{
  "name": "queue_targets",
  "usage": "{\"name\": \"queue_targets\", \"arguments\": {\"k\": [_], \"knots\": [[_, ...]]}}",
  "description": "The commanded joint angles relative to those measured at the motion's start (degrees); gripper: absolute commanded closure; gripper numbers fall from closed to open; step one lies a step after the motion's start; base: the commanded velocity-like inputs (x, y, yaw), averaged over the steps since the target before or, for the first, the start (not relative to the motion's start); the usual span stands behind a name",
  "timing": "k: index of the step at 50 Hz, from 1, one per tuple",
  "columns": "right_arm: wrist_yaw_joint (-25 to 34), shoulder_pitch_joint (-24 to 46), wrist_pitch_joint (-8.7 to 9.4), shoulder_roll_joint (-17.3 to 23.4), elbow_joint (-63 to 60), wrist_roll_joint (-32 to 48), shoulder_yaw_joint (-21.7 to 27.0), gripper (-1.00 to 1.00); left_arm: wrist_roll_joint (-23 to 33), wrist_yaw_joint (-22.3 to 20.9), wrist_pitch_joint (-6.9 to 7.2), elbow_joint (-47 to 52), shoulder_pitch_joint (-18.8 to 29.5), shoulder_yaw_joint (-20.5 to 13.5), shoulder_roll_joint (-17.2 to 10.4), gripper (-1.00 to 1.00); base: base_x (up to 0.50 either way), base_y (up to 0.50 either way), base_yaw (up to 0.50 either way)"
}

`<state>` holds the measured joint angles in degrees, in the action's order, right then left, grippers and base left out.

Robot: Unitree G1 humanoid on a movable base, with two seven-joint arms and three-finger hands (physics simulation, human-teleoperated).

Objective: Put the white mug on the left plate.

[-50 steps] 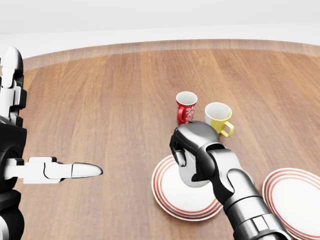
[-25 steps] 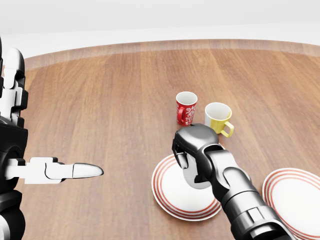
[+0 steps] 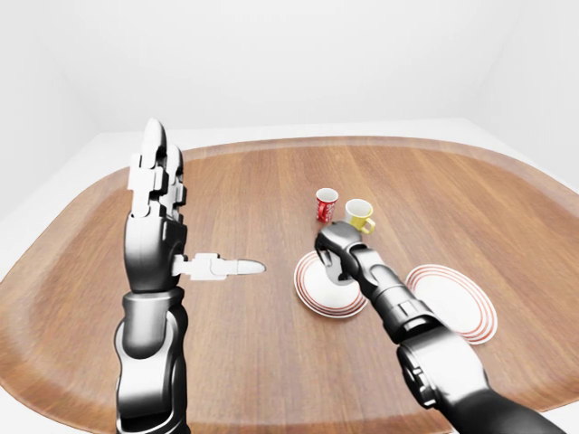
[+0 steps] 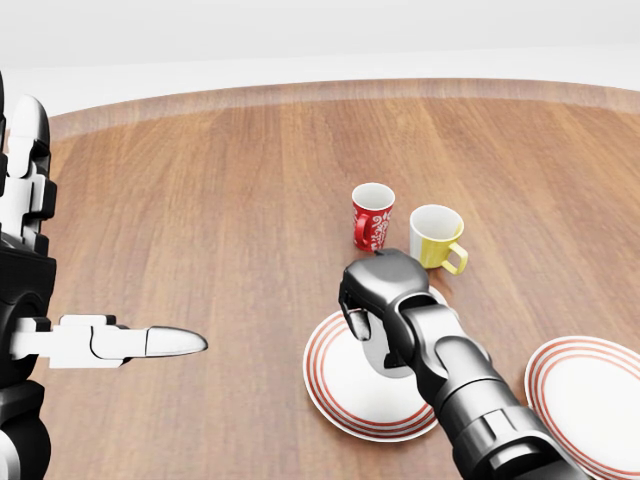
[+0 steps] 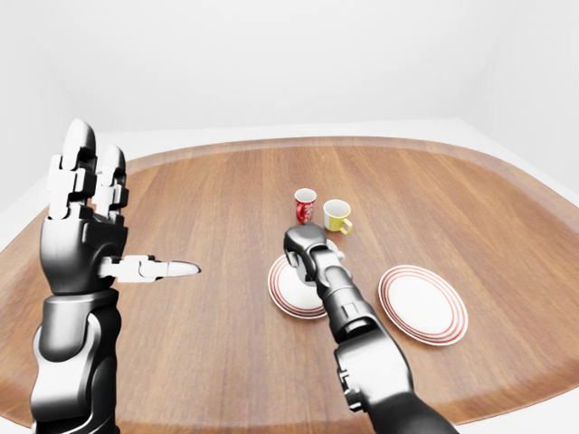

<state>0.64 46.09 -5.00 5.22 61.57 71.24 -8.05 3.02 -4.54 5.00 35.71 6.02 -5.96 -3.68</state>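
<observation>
My right hand [image 4: 378, 318] is shut on the white mug [image 4: 376, 346] and holds it over the left plate [image 4: 325, 398], a white plate with red rings. The fingers hide most of the mug, and I cannot tell whether it touches the plate. My left hand [image 3: 167, 226] is open and empty, raised upright at the left of the views with the thumb pointing right, well away from the plates.
A red patterned mug [image 4: 372, 215] and a yellow mug [image 4: 435, 236] stand just above the left plate in the head view. A second red-ringed plate [image 4: 590, 392] lies at the lower right. The round wooden table [image 4: 220, 200] spreads around them.
My right hand with the white mug has shifted slightly left and lower over the left plate. The left hand has barely moved.
</observation>
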Motion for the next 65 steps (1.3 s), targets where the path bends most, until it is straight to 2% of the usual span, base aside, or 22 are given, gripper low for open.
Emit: {"name": "queue_targets", "arguments": {"k": [1,21,65], "knots": [[-3.74,0.93,0.00,-0.47,3.04,1.71,-0.39,1.00,0.00,0.01,0.00,-0.05,-0.02,0.04,0.01,-1.00,0.00,0.00,0.00],[-7.29,0.82,0.00,-1.01,6.57,2.85,-1.07,1.00,-0.11,-0.04,0.00,0.03,-0.10,-0.14,-0.02,-1.00,0.00,0.00,0.00],[-8.30,-0.05,0.00,-1.58,6.71,3.90,-1.47,1.00,-0.38,-0.03,0.00,-0.41,0.33,-0.56,-0.33,-1.00,0.00,0.00,0.00]]}}
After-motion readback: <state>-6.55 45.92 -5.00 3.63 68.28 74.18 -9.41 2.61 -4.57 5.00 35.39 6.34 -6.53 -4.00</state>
